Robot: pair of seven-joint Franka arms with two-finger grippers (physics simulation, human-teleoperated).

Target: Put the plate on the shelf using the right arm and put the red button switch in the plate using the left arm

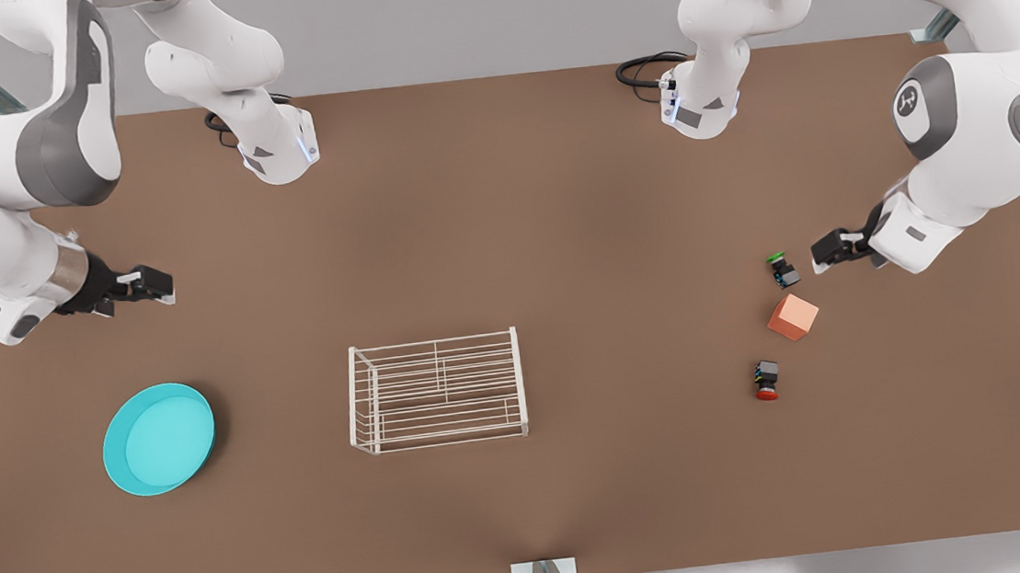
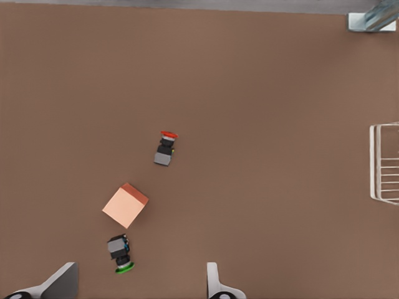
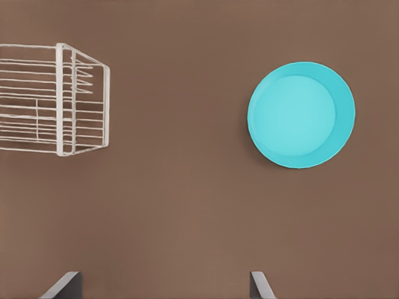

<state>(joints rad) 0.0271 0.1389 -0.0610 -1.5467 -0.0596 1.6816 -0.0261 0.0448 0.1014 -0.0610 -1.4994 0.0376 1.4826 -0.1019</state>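
Hovering above the brown table (image 1: 504, 213), both pincers hang with their fingers spread wide apart and nothing between them.

The right pincer (image 1: 154, 285) is on the front view's left, up over bare table on the far side of the plate (image 1: 159, 438). In the right wrist view its two fingertips (image 3: 62, 285) stand far apart at the frame's edge, with the plate (image 3: 302, 114) and one end of the shelf (image 3: 59, 99) lying beyond them.

The left pincer (image 1: 825, 251) is on the front view's right, just beside the green-capped switch (image 1: 782, 270). Its fingertips (image 2: 215, 283) are likewise far apart in the left wrist view, and the green-capped switch (image 2: 120, 252) lies between them, though how high the pincer hangs above it is hard to judge.

The plate rests flat on the table, well apart from the shelf (image 1: 436, 391), which stands on its legs near the table's middle. The red button switch (image 1: 766, 380) lies on its side on the table, its red cap pointing toward the near edge, well clear of the left pincer. An orange cube (image 1: 792, 316) sits between the two switches, touching neither. In the left wrist view the red button switch (image 2: 165, 147) lies beyond the orange cube (image 2: 125, 205).
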